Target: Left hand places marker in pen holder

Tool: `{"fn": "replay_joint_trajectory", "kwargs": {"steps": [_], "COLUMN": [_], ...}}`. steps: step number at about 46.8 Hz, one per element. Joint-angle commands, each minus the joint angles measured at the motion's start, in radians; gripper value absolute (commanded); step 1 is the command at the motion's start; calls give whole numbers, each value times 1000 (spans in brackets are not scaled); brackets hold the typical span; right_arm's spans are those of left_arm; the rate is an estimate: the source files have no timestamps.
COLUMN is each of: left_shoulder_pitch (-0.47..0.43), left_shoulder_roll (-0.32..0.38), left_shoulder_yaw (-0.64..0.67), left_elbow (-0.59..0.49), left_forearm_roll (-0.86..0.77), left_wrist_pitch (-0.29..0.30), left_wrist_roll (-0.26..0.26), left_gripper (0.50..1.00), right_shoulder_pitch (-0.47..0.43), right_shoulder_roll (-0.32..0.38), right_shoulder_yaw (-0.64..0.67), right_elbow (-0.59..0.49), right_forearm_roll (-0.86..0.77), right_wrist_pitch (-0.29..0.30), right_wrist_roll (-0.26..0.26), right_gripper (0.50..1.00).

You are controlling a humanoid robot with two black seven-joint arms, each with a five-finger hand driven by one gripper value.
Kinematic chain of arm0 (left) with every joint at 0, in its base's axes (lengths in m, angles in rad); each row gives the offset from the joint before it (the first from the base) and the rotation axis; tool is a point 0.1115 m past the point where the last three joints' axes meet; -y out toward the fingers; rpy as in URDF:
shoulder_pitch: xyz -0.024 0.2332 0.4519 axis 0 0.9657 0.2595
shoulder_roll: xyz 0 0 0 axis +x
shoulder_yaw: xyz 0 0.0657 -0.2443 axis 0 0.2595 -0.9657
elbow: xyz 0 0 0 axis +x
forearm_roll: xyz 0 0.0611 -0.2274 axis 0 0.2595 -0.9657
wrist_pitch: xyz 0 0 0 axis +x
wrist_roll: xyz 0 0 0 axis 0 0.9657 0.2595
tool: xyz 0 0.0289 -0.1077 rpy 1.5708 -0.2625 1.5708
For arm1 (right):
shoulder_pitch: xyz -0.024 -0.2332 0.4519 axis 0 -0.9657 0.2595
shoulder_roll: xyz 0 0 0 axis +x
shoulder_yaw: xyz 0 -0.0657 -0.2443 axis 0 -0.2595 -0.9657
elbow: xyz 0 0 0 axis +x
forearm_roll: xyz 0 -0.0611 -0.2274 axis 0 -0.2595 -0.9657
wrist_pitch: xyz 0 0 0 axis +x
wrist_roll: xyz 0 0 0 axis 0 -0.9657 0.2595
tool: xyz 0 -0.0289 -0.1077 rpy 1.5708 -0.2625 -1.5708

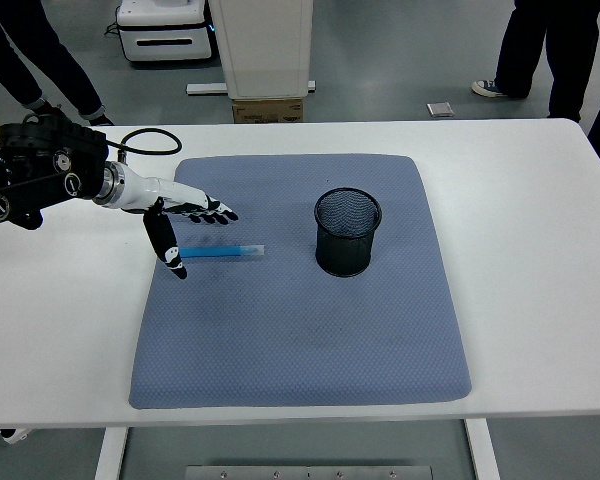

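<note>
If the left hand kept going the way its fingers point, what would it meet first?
Probably the marker or the mat: the left hand points down and to the right. Depth is unclear.

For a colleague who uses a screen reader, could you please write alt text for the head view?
The robot's left hand, fingers spread, hovers over the left end of a blue marker lying flat on a blue-grey mat. An upright black mesh pen holder stands to the marker's right on the mat, which covers a white table. People's legs show beyond it.
</note>
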Motion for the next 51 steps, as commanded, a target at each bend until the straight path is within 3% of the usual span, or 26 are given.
{"fn": "replay_joint_trajectory", "kwargs": {"steps": [1,51], "left_shoulder_pitch": [0,-12], "left_shoulder_roll": [-7,-70], "left_shoulder_yaw": [8,14], "left_elbow": [1,5], "left_forearm_roll": [4,93], "left_wrist_pitch": [2,6], "left_wrist_roll": [4,11], "left_gripper": [1000,1000], "right_shoulder_pitch": [0,0], "right_shoulder_roll": [0,0], "right_shoulder_yaw": [-1,-1], "right_elbow": [0,0], "right_forearm_roll": [0,0], "right_wrist_pitch": [0,0], "right_wrist_roll": [0,0], "right_gripper": [1000,1000]}}
